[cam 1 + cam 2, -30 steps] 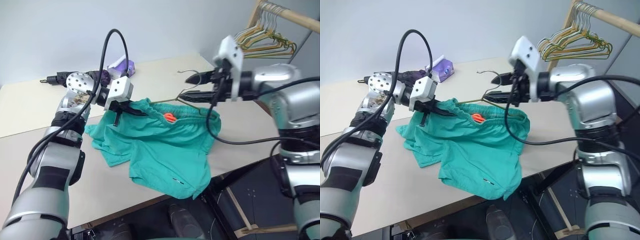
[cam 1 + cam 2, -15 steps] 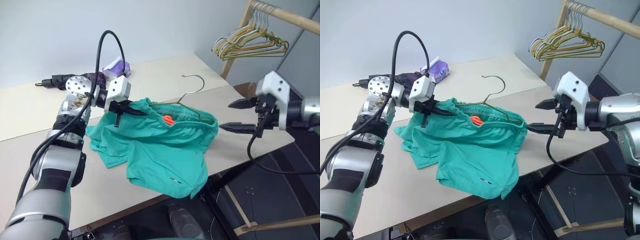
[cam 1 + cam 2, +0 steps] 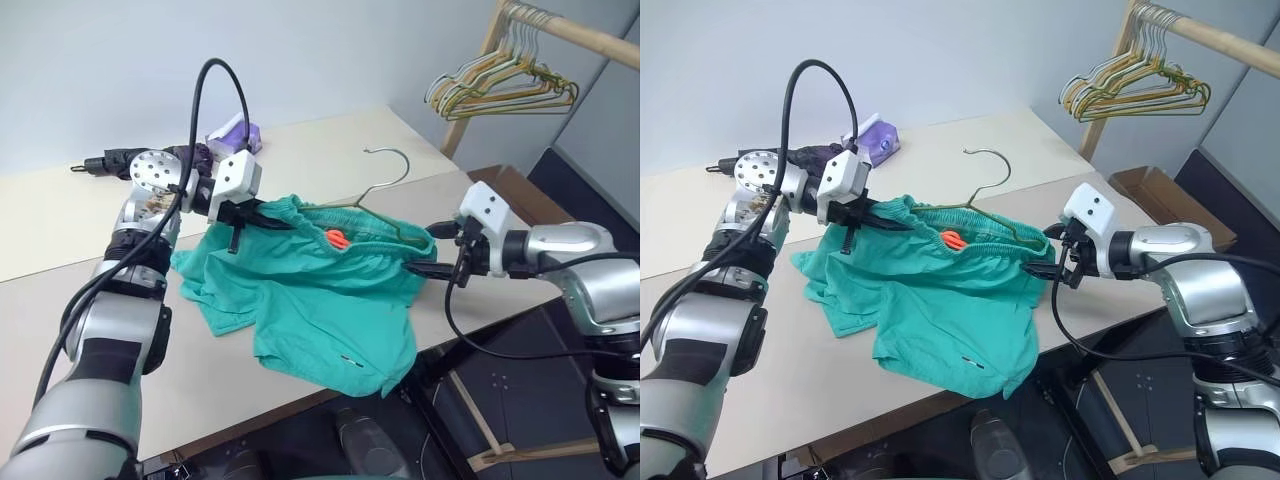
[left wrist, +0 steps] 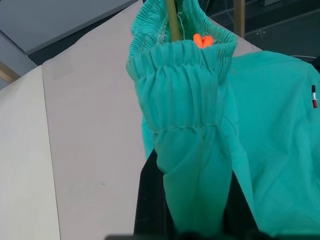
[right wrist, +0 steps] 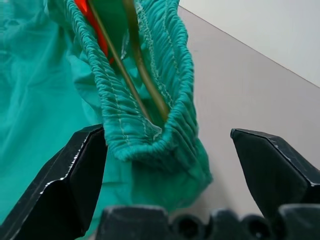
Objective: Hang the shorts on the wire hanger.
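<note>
- The shorts lie near the worktop's front edge, one leg hanging over it.
- The wire hanger sits inside the gathered waistband, with its hook rising above the cloth.
- The left claw is clamped on one end of the waistband.
- The right claw stands wide, its fingers either side of the waistband's other end, gripping nothing.

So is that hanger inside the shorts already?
Partly in: the wire hanger runs inside the waistband of the shorts, with its hook sticking out above.
</note>
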Tool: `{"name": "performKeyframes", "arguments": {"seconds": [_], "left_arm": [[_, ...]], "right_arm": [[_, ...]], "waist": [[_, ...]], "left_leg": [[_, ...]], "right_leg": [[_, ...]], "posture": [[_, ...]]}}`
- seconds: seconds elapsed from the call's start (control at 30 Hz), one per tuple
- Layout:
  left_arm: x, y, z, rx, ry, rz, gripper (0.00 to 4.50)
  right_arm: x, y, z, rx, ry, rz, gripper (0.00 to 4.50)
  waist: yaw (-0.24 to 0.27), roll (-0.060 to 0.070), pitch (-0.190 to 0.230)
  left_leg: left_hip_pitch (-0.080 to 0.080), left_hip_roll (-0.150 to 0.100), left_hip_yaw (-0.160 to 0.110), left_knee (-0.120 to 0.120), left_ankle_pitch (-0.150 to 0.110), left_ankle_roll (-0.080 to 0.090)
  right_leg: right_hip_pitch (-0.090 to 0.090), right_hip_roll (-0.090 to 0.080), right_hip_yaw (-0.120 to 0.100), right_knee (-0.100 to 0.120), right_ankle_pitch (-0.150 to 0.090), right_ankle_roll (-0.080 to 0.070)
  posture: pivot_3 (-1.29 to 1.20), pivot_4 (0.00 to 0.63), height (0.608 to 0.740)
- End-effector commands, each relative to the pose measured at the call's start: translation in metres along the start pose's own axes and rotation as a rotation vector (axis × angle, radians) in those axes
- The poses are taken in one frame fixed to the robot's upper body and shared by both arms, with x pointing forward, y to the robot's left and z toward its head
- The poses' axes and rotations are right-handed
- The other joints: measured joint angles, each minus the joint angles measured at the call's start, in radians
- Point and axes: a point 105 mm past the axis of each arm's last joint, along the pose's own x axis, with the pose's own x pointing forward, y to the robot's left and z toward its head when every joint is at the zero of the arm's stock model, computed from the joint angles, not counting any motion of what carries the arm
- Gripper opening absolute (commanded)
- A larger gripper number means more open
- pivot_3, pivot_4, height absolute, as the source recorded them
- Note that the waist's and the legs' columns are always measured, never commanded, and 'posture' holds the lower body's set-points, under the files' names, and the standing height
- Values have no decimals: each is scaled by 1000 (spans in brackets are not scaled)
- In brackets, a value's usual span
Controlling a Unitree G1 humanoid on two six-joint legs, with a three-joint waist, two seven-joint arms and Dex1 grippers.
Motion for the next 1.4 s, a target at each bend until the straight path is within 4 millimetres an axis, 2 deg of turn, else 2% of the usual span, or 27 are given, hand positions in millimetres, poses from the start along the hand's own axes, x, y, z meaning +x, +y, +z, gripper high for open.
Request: {"name": "performKeyframes", "arguments": {"seconds": [0.03, 0.27, 0.33, 0.43, 0.47, 0.53, 0.73, 0.83, 0.9, 1.07, 1.17, 1.27, 1.4], "left_arm": [[-8, 5, 11, 45, -10, 22, 0], [-7, 5, 10, 44, -9, 21, 0], [-7, 4, 10, 43, -9, 21, 0], [-7, 4, 8, 39, 0, 16, 0], [-7, 4, 8, 37, 6, 14, 485], [-7, 5, 8, 36, 8, 18, 988], [-9, 14, 11, 45, -2, 65, 2955], [-16, 22, 14, 64, 1, 128, 3960], [-20, 31, 16, 87, 8, 201, 4476], [-49, 69, 36, 79, -31, 494, 4476], [-61, 72, 51, 77, -102, 517, 4476], [-65, 74, 70, 26, -262, 518, 4476], [-57, 65, 95, -54, -461, 488, 4476]], "right_arm": [[-1, -2, 18, -30, -69, -1, 3215], [2, 0, 26, -19, -110, 35, 794], [0, 1, 29, -21, -122, 46, 289], [-4, 4, 35, -24, -143, 76, 229], [-6, 6, 36, -23, -149, 86, 224], [-9, 7, 39, -24, -157, 100, 195], [-17, 8, 42, -16, -169, 99, 173], [-21, 8, 40, -7, -165, 86, 173], [-24, 10, 37, 0, -158, 79, 173], [-40, 14, 19, 75, -115, -19, 173], [-54, 15, 6, 148, -105, -128, 173], [-71, 12, -6, 250, -88, -298, 173], [-98, 12, -17, 371, -52, -501, 173]], "waist": [[0, 0, 0], [1, 0, 0], [0, 0, 0], [1, 0, 0], [1, 0, 0], [1, 0, 0], [0, 0, 0], [-1, 0, 0], [0, 0, 0], [6, 0, 0], [7, 0, 0], [6, 0, 0], [4, 0, 0]], "left_leg": [[0, 0, 0, 0, 0, 0], [0, 0, 0, 0, 0, 0], [0, 0, 0, 0, 0, 0], [0, 0, 0, 0, 0, 0], [0, 0, 0, 0, 0, 0], [0, 0, 0, 0, 0, 0], [0, 0, 0, 0, 0, 0], [-1, 0, 0, 0, 0, 0], [-1, 0, 0, 0, 0, 0], [-2, 0, -1, 0, 0, 0], [-2, -1, 0, 0, 0, 0], [-1, 0, 0, 0, 0, 0], [-1, 0, 0, 0, 0, 0]], "right_leg": [[0, 0, 0, 0, 0, 0], [0, 0, 0, 0, 0, 0], [0, 0, 0, 0, 0, 0], [0, 0, 0, 0, 0, 0], [0, 0, 0, 0, 0, 0], [0, 0, 0, 0, 0, 0], [0, 0, 0, 0, 0, 0], [0, 0, 0, 0, 0, 0], [0, 0, 0, 0, 0, 0], [0, 0, -1, -1, 0, 1], [-1, 0, 0, -1, 0, 1], [0, 0, -1, 0, -1, 1], [0, 0, 0, 0, -1, 1]], "posture": [[-211, 4, 740], [-213, 5, 740], [-213, 5, 740], [-213, 5, 740], [-213, 5, 740], [-224, 5, 740], [-233, 7, 740], [-235, 11, 740], [-235, 13, 740], [-234, 20, 740], [-251, 28, 740], [-270, 37, 740], [-299, 41, 740]]}}
